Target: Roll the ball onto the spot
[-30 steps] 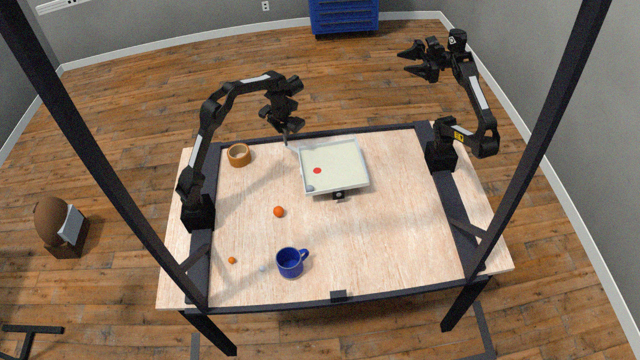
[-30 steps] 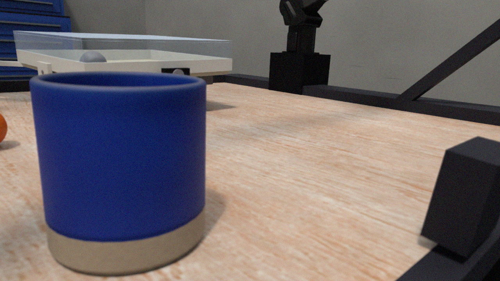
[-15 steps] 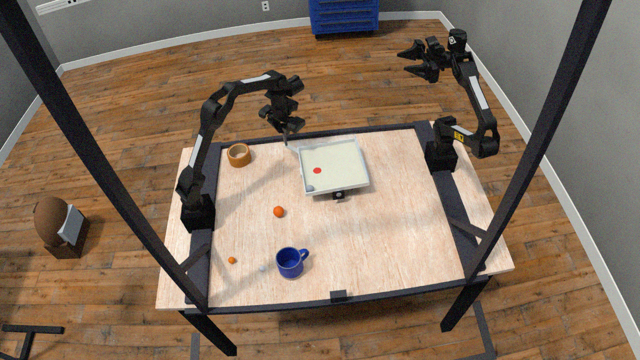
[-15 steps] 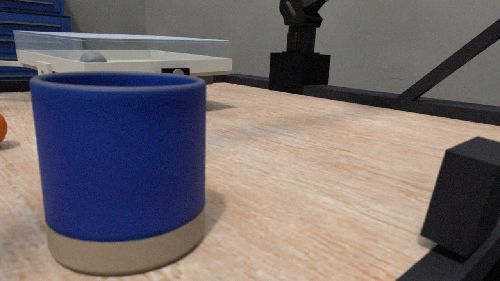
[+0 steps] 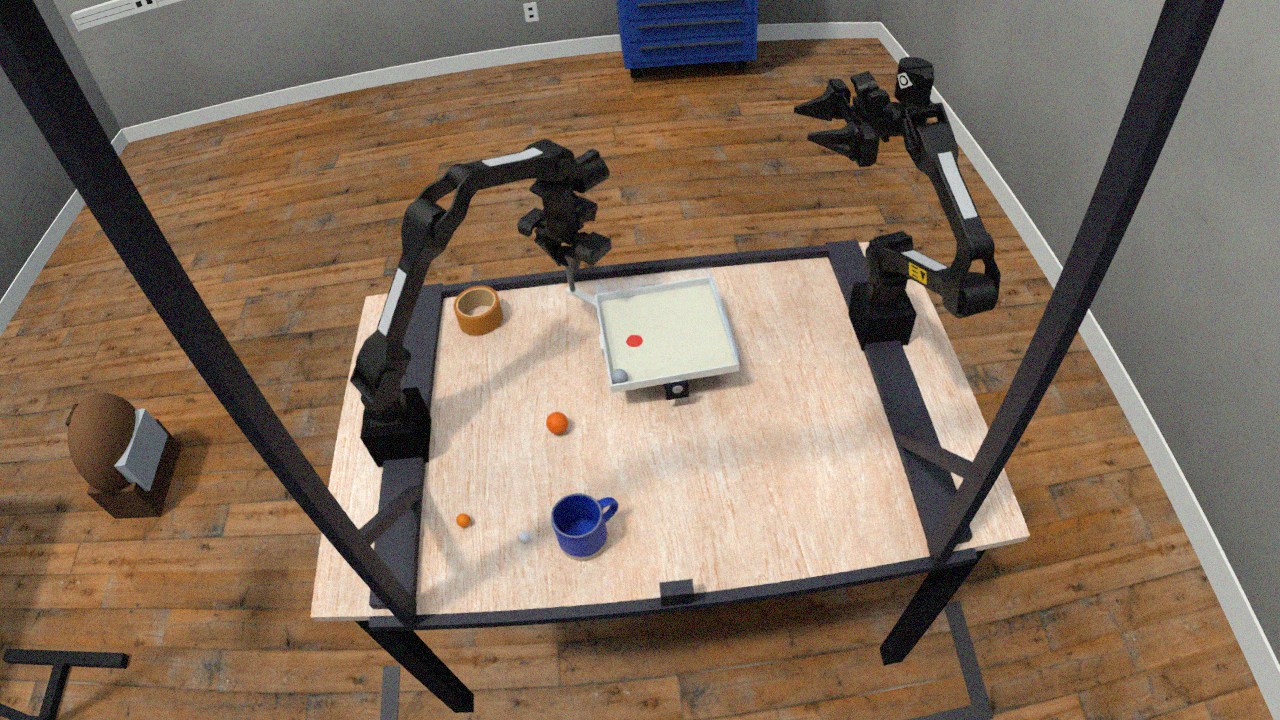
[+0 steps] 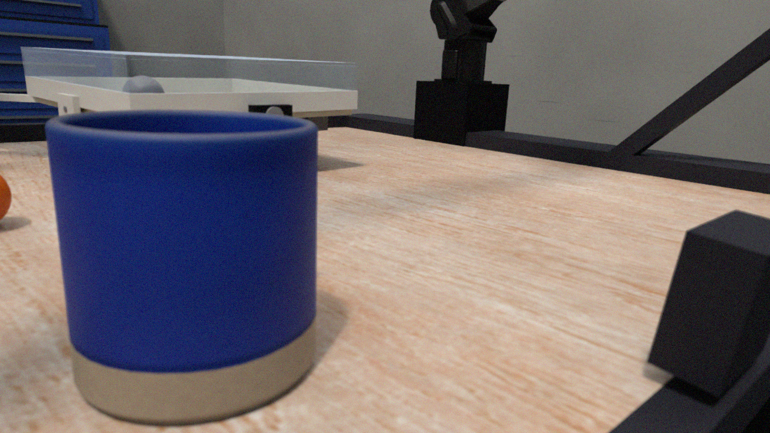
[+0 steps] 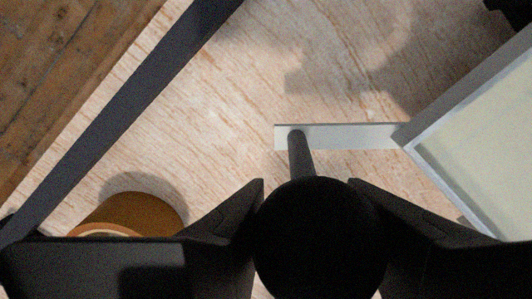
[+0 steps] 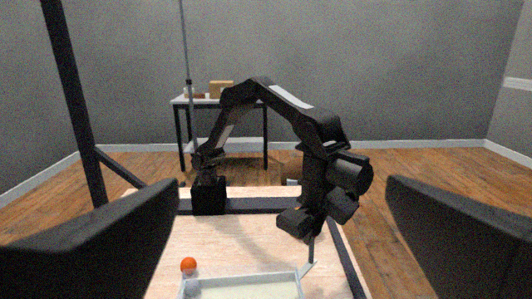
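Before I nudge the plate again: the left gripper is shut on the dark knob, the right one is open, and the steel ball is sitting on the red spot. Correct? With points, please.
The ball's place is wrong: the top view shows the steel ball (image 5: 619, 376) (image 6: 142, 85) (image 8: 192, 286) in a corner of the plate (image 5: 673, 368) (image 6: 215, 101) (image 8: 249, 277), off the red spot (image 5: 634, 341). The rest stands.

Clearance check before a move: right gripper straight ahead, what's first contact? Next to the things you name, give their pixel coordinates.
Probably the left arm's wrist (image 5: 562, 210) (image 8: 313, 178), which stands ahead between the right gripper's (image 5: 803, 123) (image 8: 283, 179) jaws in its camera view. Depth unclear.
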Robot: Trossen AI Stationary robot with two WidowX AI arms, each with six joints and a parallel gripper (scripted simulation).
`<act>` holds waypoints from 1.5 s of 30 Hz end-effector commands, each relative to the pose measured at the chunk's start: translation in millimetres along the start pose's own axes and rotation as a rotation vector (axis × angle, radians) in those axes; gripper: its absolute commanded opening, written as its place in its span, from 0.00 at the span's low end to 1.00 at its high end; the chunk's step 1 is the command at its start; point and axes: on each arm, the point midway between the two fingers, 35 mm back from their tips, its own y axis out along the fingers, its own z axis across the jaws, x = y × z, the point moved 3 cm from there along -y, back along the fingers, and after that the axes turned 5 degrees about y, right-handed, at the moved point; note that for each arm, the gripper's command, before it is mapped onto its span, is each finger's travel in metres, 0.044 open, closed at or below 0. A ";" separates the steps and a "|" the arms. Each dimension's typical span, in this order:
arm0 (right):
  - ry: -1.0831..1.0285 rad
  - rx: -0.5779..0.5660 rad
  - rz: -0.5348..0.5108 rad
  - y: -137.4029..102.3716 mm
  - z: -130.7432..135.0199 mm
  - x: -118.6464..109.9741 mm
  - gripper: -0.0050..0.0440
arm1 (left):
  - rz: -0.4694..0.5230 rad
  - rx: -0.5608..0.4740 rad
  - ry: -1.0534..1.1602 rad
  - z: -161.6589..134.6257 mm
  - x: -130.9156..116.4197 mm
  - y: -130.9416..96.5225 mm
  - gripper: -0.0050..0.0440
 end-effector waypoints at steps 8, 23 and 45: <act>-0.003 -0.002 -0.001 0.0 -1.8 1.6 0.92 | -0.059 0.003 -0.005 2.4 10.9 -12.2 0.00; -0.003 -0.002 -0.001 0.0 -1.8 1.6 0.92 | -0.085 0.002 -0.004 1.0 10.2 -25.0 0.00; -0.003 -0.002 -0.001 0.0 -1.8 1.6 0.92 | -0.066 0.000 -0.003 3.1 1.4 -16.4 0.00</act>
